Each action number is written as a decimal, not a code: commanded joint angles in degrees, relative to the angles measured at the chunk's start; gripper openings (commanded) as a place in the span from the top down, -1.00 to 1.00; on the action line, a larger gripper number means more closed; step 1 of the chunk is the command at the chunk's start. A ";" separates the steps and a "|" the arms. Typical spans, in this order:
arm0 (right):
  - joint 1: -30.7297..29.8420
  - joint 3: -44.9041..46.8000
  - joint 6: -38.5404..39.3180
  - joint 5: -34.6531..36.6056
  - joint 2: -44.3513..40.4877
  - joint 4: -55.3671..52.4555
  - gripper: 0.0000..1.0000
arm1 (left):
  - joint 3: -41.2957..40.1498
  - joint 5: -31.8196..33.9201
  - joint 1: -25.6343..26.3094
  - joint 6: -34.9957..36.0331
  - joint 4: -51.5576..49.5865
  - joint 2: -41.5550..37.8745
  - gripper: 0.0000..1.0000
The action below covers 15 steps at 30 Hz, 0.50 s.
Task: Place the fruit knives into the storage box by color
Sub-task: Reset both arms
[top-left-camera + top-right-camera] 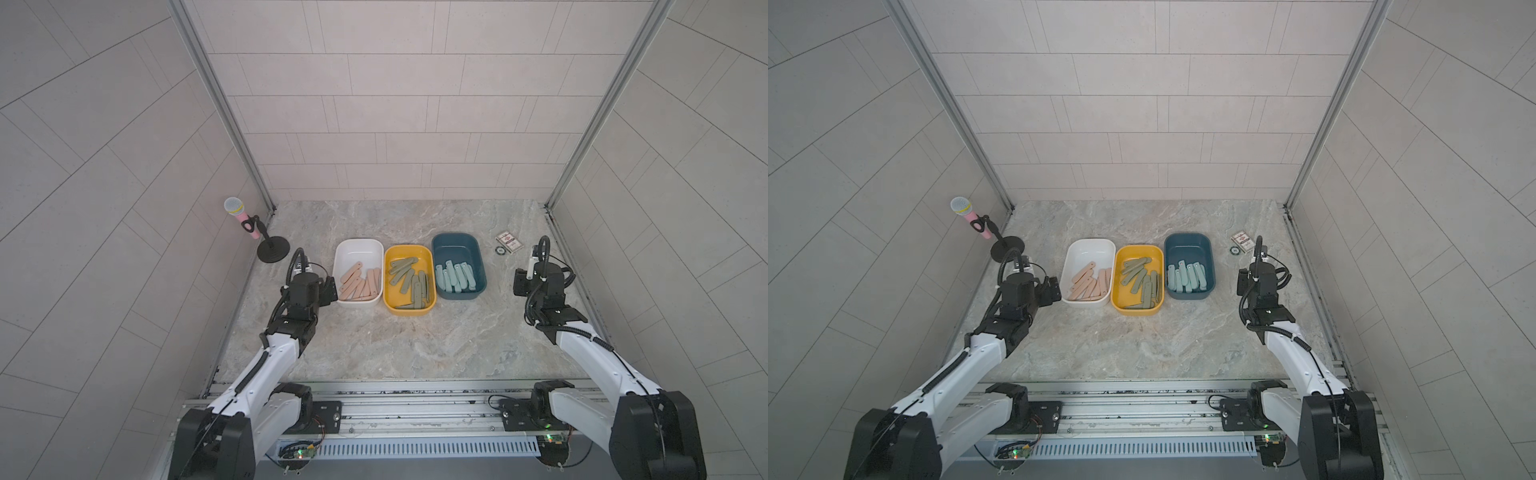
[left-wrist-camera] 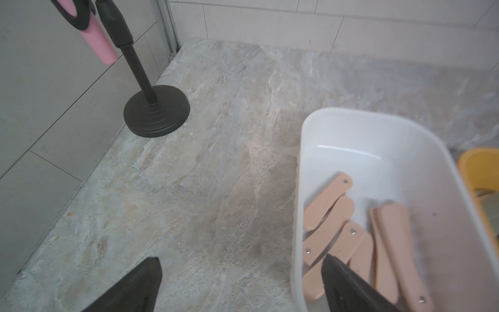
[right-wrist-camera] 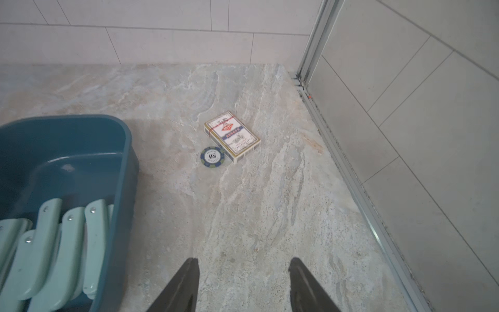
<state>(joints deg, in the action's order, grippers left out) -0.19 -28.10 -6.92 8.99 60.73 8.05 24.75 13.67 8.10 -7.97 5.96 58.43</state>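
Three storage boxes stand in a row in both top views. The white box [image 1: 357, 242] holds peach-pink fruit knives [image 1: 360, 284]. The yellow box [image 1: 409, 248] holds olive-green knives [image 1: 409, 282]. The dark blue box [image 1: 455, 236] holds pale teal knives [image 1: 456, 276]. My left gripper [image 2: 241, 258] is open and empty at the white box's near left corner. One of its fingers [image 2: 340, 278] shows in front of the pink knives [image 2: 326, 208], the other over bare table. My right gripper [image 3: 243, 263] is open and empty over the table, right of the blue box [image 3: 127, 140].
A pink microphone [image 1: 237, 210] on a black stand [image 1: 273, 248] is at the back left by the wall. A card deck [image 3: 232, 135] and a poker chip [image 3: 212, 156] lie at the back right. Tiled walls close three sides, and a metal rail [image 1: 415, 409] runs along the front.
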 commanded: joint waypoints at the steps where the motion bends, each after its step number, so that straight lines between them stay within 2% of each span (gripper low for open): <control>1: 0.89 3.07 2.72 -2.92 2.53 11.95 -0.15 | -0.43 1.79 -0.70 9.05 12.04 3.90 -1.00; 5: 1.14 7.21 3.30 -2.36 8.44 21.18 -0.15 | 0.21 1.30 -1.85 8.63 17.52 10.49 -1.00; 7: 1.41 8.97 3.02 -2.84 10.35 26.03 -0.14 | 0.38 -1.18 -2.82 9.01 20.83 13.57 -1.00; 12: 1.98 8.15 2.85 -5.48 14.86 32.20 -0.15 | 0.28 -5.16 -5.61 7.80 28.83 20.18 -1.00; 15: 2.53 5.88 1.87 -8.92 18.07 32.44 -0.13 | 0.58 -8.38 -6.94 7.35 32.36 24.48 -1.00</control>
<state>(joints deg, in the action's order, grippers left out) 1.85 -20.67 -5.02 3.38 76.86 34.76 24.45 8.62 2.09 -1.26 31.38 80.47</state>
